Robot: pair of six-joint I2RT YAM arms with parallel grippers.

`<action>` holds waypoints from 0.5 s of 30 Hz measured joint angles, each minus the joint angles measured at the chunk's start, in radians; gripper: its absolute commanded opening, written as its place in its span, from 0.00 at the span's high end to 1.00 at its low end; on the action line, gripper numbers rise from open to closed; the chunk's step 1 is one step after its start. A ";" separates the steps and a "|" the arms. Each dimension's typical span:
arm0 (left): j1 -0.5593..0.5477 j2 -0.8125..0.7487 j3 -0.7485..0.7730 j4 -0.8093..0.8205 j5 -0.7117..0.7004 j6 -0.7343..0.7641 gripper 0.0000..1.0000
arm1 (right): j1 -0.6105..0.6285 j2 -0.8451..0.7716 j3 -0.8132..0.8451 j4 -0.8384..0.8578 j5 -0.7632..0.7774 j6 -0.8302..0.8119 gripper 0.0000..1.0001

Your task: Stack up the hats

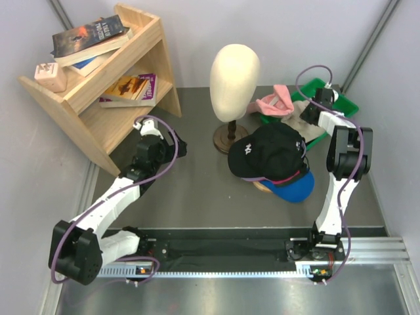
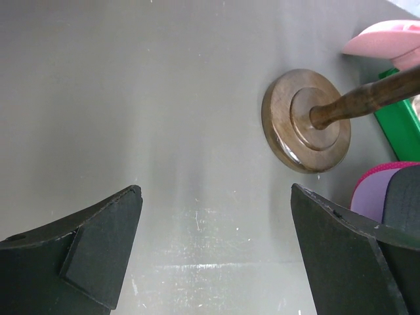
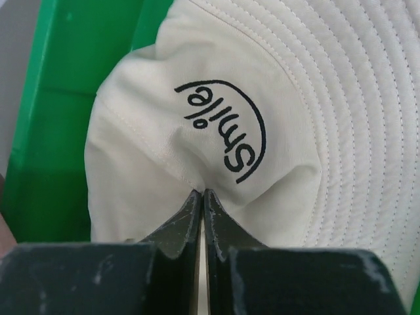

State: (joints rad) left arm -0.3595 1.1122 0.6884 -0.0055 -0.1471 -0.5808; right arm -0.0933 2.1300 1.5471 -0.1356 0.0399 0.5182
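A stack of caps sits right of centre: the black cap with white logo (image 1: 270,151) on top, magenta and lavender edges under it, the blue cap (image 1: 294,188) at the bottom. The light pink cap (image 1: 274,103) lies at the green tray's (image 1: 346,105) left end. My right gripper (image 3: 202,194) is shut, pinching a fold of the cream bucket hat (image 3: 262,125), which lies in the tray; the hat's edge shows in the top view (image 1: 307,122). My left gripper (image 2: 216,216) is open and empty, well above bare table left of the mannequin stand's base (image 2: 306,121).
The cream mannequin head (image 1: 234,72) stands on its wooden base (image 1: 230,138) at centre back. A wooden bookshelf (image 1: 108,79) with books fills the back left. The pink cap's brim (image 2: 387,39) and the cap stack's edge (image 2: 387,197) show in the left wrist view.
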 measured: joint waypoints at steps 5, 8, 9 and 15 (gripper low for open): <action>0.006 -0.035 0.000 -0.009 0.000 0.005 0.01 | 0.000 -0.009 0.000 0.001 -0.011 -0.008 1.00; 0.010 -0.060 0.000 -0.023 0.000 0.008 0.01 | 0.000 -0.043 -0.003 -0.003 -0.015 -0.014 1.00; 0.011 -0.067 0.000 -0.024 0.000 0.009 0.01 | -0.001 -0.069 -0.009 -0.001 -0.015 -0.018 1.00; 0.017 -0.080 0.000 -0.025 0.005 0.009 0.01 | -0.001 -0.216 -0.031 0.038 -0.015 -0.023 1.00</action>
State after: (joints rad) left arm -0.3424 1.0321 0.6884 -0.0307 -0.1425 -0.5720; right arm -0.0940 1.9137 1.5166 -0.0975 0.0250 0.4957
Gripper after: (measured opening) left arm 0.991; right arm 0.008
